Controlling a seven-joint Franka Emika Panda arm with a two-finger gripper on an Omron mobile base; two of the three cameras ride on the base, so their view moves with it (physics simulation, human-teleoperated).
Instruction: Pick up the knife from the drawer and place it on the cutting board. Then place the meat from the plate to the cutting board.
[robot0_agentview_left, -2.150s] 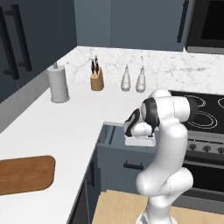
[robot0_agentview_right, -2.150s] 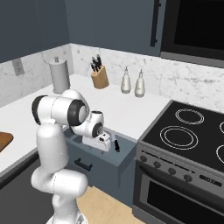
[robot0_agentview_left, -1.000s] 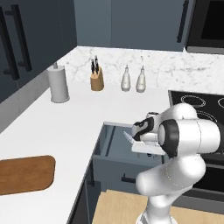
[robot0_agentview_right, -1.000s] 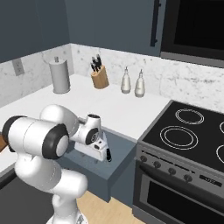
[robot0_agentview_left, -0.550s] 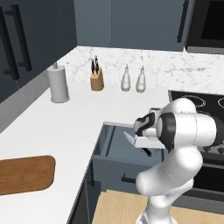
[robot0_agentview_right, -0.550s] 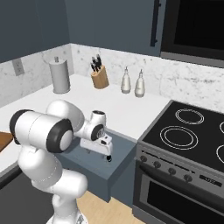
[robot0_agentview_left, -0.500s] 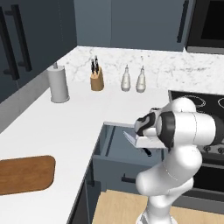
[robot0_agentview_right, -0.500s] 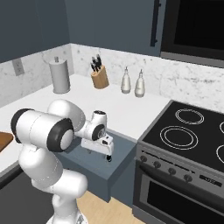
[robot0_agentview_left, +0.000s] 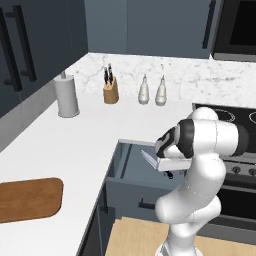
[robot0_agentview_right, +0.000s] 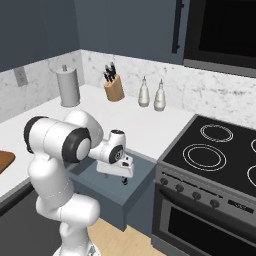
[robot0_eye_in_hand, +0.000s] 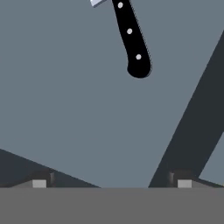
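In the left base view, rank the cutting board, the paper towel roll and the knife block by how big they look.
1. cutting board, largest, though nearest the camera
2. paper towel roll
3. knife block, smallest

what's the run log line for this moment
phase: reaching into drawer | fingers: open, empty | knife: on drawer floor, ungrasped | cutting board: bare

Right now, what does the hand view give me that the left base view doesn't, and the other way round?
Hand view alone: a close look at the knife, its black handle lying on the drawer floor, ahead of the open gripper and untouched. Left base view alone: the cutting board on the counter's near left, the paper towel roll, the knife block and two bottles by the backsplash. Both share the open drawer with the hand poised over it.
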